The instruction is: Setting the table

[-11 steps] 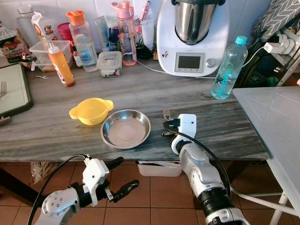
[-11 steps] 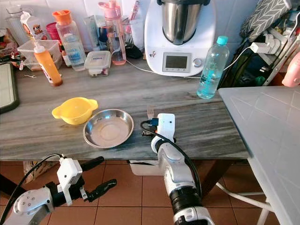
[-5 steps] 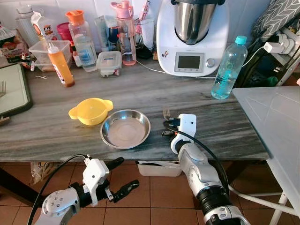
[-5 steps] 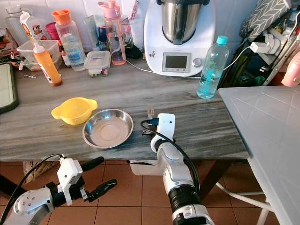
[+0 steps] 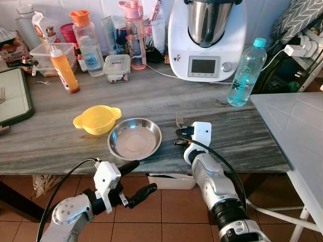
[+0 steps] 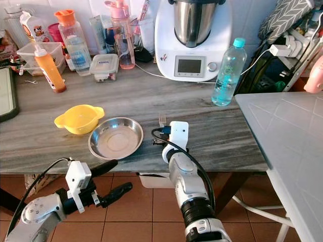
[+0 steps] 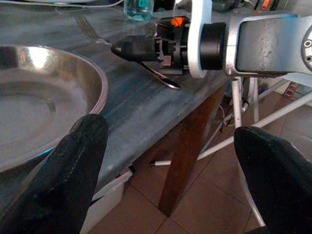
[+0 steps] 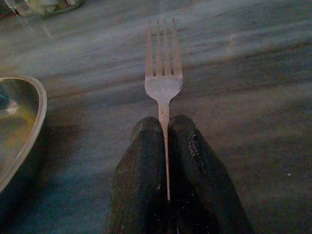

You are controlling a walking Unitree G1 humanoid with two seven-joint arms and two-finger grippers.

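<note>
The right gripper [image 8: 164,127] reaches low over the near table [image 5: 242,136] edge, pinching a fork [image 8: 163,78] flat just right of the steel plate [image 5: 135,138]. The left gripper [image 5: 132,179] hangs spread, empty, just in front of the near edge. No writing is readable.

A silver 4-tined fork [image 8: 164,83] lies flat on the grey table [image 5: 242,126] — beside a steel plate [image 5: 135,138].

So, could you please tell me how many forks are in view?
2: one fork pinched in the right tool beside the steel plate; another fork on the tray at far left. Others may be hidden.
</note>
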